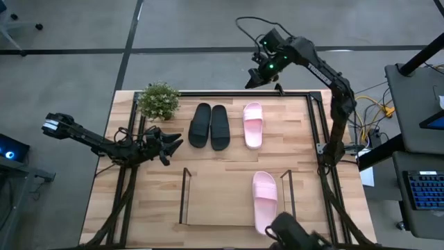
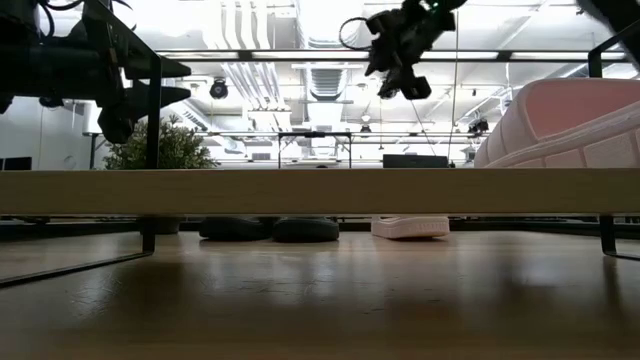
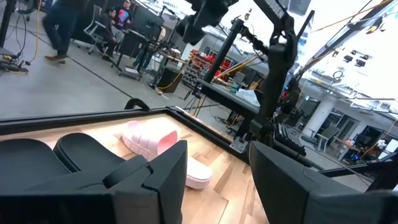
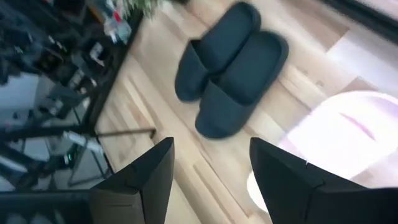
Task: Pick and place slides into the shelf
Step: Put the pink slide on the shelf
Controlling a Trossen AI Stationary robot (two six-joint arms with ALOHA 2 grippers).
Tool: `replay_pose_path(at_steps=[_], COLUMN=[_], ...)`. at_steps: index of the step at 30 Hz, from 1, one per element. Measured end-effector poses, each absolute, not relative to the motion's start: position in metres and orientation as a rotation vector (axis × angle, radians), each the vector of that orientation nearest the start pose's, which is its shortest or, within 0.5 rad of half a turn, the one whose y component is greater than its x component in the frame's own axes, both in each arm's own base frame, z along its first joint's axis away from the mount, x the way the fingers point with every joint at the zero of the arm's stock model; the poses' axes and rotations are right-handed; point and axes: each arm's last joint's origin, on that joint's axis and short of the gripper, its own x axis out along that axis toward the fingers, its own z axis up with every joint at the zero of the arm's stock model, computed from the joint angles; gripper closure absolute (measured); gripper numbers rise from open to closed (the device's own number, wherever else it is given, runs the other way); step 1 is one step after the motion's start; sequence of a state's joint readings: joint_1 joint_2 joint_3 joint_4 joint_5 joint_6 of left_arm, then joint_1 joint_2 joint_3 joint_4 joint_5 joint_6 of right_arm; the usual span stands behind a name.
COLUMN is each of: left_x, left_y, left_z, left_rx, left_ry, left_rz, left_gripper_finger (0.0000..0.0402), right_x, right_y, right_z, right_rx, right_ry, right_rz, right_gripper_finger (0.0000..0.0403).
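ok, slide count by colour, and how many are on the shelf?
Black slides: 2, side by side on the tabletop, off the shelf
Pink slides: 2, one on the tabletop, one on the shelf
Total: 4 slides, 1 on the shelf

two black slides (image 1: 209, 126), two pink slides (image 1: 253, 125), one shelf (image 1: 215, 201), one potted plant (image 1: 159, 101), two arms.

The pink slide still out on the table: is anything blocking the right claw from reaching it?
Nothing visible. The open right gripper hangs over the table's far edge, above the pink slide, with only air between. The black pair lies beside it, apart.
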State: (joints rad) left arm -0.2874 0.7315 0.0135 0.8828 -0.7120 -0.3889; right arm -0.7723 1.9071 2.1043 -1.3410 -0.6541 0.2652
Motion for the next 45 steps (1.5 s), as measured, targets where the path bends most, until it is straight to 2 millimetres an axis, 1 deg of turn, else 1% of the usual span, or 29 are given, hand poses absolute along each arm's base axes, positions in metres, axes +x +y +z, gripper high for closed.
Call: replay_pose_path(at_steps=[6,11,16,19,23,31,34,36,39,42,45], left_x=[0.136,0.136,0.136,0.136,0.137,0.138,0.138,0.138,0.138,0.138,0.138], left_y=[-0.02,-0.02,-0.02,-0.02,-0.021,-0.021,-0.021,-0.021,-0.021,-0.021,-0.021], left_z=[0.178,0.179,0.178,0.178,0.177,0.174,0.174,0.174,0.174,0.175,0.175], left_rx=[-0.462,-0.463,-0.51,-0.509,-0.504,-0.494,-0.493,-0.494,-0.494,-0.495,-0.495], left_ry=[-0.226,-0.228,-0.236,-0.232,-0.223,-0.205,-0.204,-0.205,-0.205,-0.208,-0.209], left_rz=[0.391,0.391,0.387,0.388,0.393,0.397,0.397,0.397,0.397,0.397,0.396], left_gripper_finger=[0.0242,0.0242,0.0242,0.0242,0.0242,0.0242,0.0242,0.0242,0.0242,0.0242,0.0242], right_x=[0.289,0.296,0.298,0.298,0.297,0.31,0.316,0.322,0.327,0.329,0.335], right_y=[-0.271,-0.294,-0.296,-0.297,-0.297,-0.278,-0.269,-0.259,-0.236,-0.207,-0.175], right_z=[0.355,0.326,0.319,0.313,0.307,0.294,0.294,0.299,0.315,0.337,0.353], right_rx=[1.009,1.127,1.119,1.114,1.15,1.15,1.101,1.008,0.816,0.551,0.248], right_ry=[0.999,1.052,1.07,1.087,1.106,1.184,1.201,1.203,1.229,1.285,1.35], right_rz=[-0.182,-0.234,-0.218,-0.219,-0.231,-0.188,-0.153,-0.088,-0.064,-0.13,-0.203], right_gripper_finger=[0.0202,0.0202,0.0204,0.0209,0.0216,0.022,0.022,0.022,0.022,0.022,0.022])
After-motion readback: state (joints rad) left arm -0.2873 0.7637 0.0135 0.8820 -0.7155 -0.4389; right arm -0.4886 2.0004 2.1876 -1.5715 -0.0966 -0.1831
